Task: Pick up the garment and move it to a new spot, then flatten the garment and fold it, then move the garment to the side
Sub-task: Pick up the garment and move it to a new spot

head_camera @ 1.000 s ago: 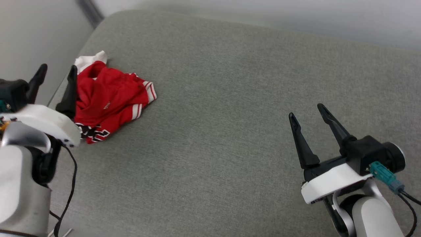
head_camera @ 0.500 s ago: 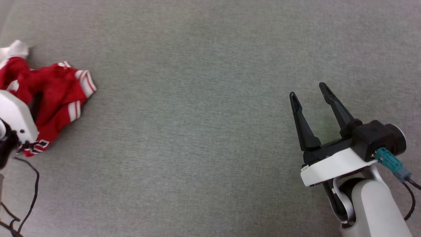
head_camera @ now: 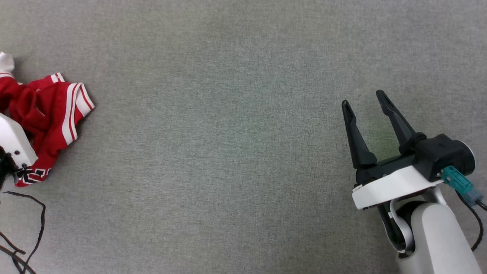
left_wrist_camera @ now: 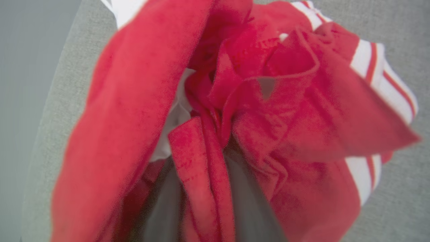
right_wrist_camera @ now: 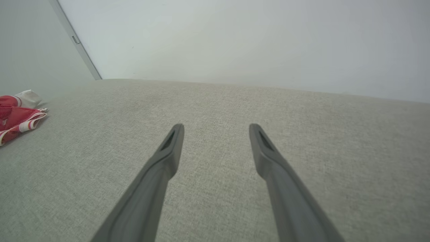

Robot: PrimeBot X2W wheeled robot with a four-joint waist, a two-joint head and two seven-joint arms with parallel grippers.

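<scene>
Garment [head_camera: 45, 114]: red jersey shirt, crumpled in a loose heap on the grey surface [head_camera: 228, 152]. White sleeve bands with red stripes face the right pincer [head_camera: 365, 104], which is well apart. Dark, white-outlined lettering shows at the near hem. Cloth is bunched around the left pincer [left_wrist_camera: 201, 205], with one red fold between its fingers [left_wrist_camera: 248, 215].

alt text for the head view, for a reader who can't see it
A crumpled red garment with white striped sleeves lies at the far left of a grey fabric surface, partly hidden by the left arm's white casing. At lower right, the right gripper shows, fingers spread, over bare fabric.
</scene>
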